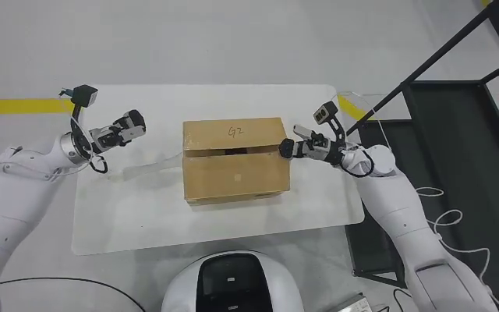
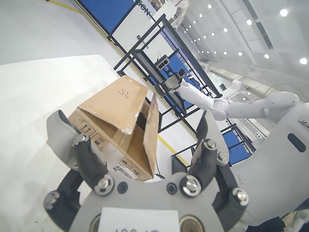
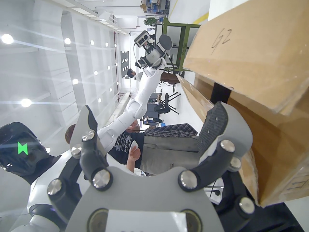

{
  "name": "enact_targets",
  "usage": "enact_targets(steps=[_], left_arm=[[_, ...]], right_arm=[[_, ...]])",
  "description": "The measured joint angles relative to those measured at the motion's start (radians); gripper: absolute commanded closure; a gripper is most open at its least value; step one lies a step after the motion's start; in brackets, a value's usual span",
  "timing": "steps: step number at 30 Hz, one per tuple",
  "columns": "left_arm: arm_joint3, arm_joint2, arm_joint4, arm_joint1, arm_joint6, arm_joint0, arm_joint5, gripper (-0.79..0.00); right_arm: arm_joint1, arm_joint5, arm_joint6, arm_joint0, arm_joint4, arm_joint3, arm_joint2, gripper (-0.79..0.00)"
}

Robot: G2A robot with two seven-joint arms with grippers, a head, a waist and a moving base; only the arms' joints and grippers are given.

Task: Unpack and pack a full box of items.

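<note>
White desk [image 1: 117,210], cardboard box [image 1: 236,181] centred, flaps [image 2: 115,102] ajar. Both my jaws gape empty; the right ones sit by the box end, so a stray nudge could crumple a flap.

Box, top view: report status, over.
Left gripper open, apart from box. Right gripper open, close at box's right end. Box on table, top flaps loosely down, gap between. Clear plastic scrap lies by its left end.
</note>
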Motion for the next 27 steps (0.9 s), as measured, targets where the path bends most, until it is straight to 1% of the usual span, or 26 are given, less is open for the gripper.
enact_targets(steps=[4,12,16,22,27], left_arm=[[-0.003,-0.021,0.008,-0.003,0.0,0.021,0.0,-0.785],[0.006,-0.061,0.005,-0.005,0.0,0.069,0.0,-0.785],[0.009,-0.095,0.008,0.002,0.0,0.102,0.0,-0.785],[-0.01,-0.14,-0.005,0.013,0.0,0.15,0.0,-0.785],[-0.012,-0.142,-0.009,0.013,0.0,0.152,0.0,-0.785]], right_arm=[[-0.008,0.03,-0.055,0.04,-0.079,0.039,-0.035,-0.785],[-0.032,0.062,-0.112,0.106,-0.183,0.145,-0.121,-0.785],[-0.043,0.047,-0.12,0.128,-0.188,0.179,-0.142,-0.785],[-0.048,0.035,-0.121,0.135,-0.187,0.19,-0.145,-0.785],[-0.048,0.035,-0.122,0.135,-0.187,0.19,-0.145,-0.785]])
